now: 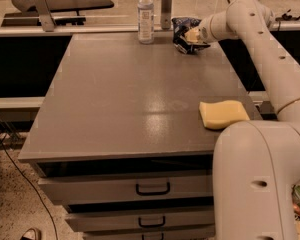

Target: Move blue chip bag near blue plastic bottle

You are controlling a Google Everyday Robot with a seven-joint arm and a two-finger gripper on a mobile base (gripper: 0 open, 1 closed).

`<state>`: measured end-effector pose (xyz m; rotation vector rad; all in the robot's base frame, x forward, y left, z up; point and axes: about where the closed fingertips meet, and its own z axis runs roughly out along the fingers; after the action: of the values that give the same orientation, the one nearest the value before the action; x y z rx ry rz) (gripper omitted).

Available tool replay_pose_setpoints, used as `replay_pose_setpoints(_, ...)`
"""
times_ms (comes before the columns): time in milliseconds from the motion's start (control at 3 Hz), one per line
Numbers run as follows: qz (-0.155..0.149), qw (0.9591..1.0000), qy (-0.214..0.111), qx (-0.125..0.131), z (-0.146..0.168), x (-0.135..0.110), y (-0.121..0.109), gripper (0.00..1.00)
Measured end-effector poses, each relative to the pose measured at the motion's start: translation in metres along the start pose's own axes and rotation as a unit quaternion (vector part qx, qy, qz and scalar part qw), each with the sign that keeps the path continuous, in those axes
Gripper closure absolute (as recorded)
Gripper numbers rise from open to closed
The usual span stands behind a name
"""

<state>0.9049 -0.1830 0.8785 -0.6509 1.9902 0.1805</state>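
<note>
The blue chip bag point(182, 30) is a small dark-blue crinkly bag at the far edge of the grey table point(120, 94), right of centre. My gripper point(192, 38) reaches in from the right and is shut on the bag, holding it at about table level. The blue plastic bottle point(145, 15), clear with a white cap and pale label, stands upright at the far edge, a short way left of the bag. The bag and bottle are apart.
A yellow sponge point(223, 114) lies near the table's right edge. A grey upright post point(165, 6) stands between bottle and bag at the back. Drawers point(152, 188) sit below the table front. My white arm point(270, 49) spans the right side.
</note>
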Motion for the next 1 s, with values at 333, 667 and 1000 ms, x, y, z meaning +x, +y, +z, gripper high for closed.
replay_pose_setpoints(333, 0.001, 0.9998, -0.009, -0.016, 0.018, -0.007, 0.012, 1.0)
replay_pose_setpoints(667, 0.006, 0.9994, -0.014, -0.032, 0.029, -0.012, 0.023, 0.83)
replay_pose_setpoints(1000, 0.011, 0.9989, -0.011, -0.045, 0.035, -0.014, 0.032, 0.52)
